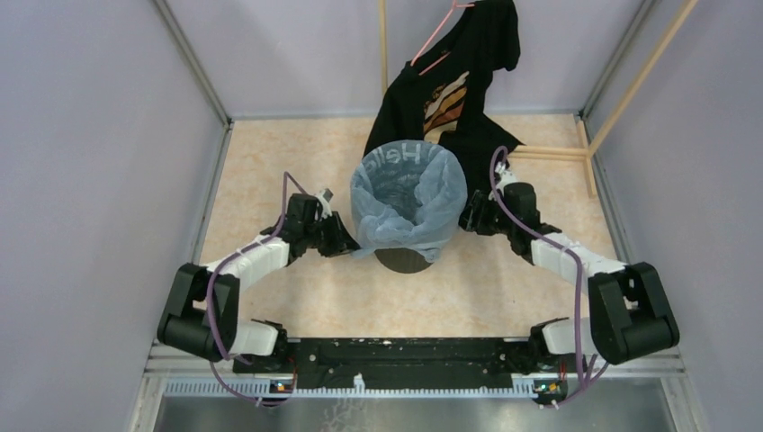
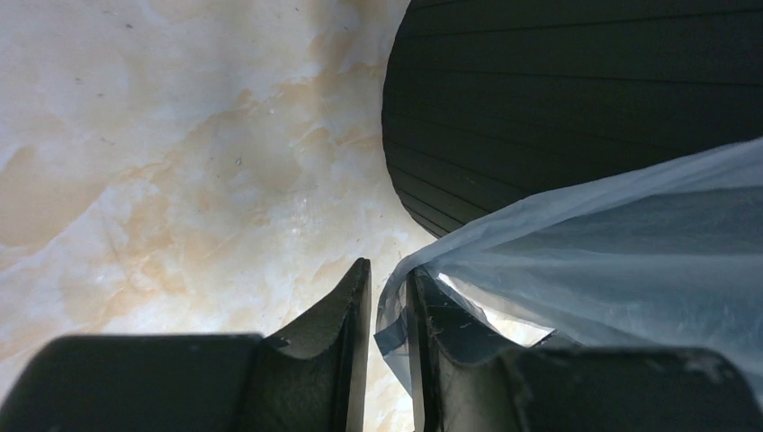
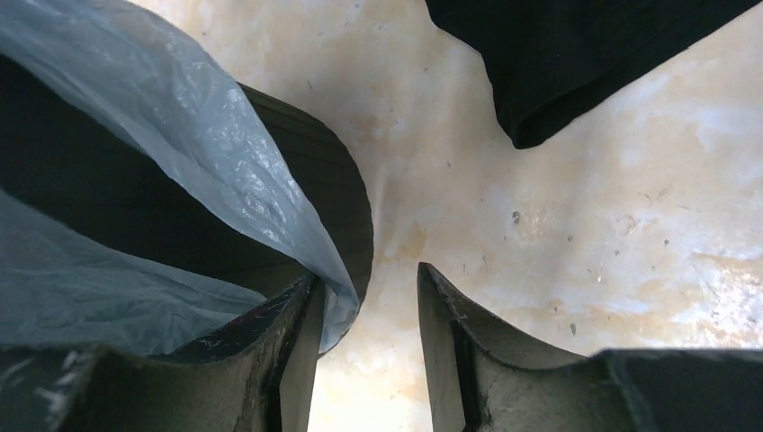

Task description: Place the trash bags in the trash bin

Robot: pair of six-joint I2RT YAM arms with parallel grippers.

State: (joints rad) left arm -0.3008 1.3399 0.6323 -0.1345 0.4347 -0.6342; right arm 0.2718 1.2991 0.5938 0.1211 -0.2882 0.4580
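Over the round black bin [image 1: 405, 262] drapes a crinkly, translucent pale-blue bag [image 1: 448, 196].

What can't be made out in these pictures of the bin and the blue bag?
- Top view: the trash bag covers the rim and inside of the trash bin.
- Top view: folds hide most of the print on the T-shirt; the bag's lettering is too creased to read fully.
- Left wrist view: the frame edge and the bag cut off most of the bin.
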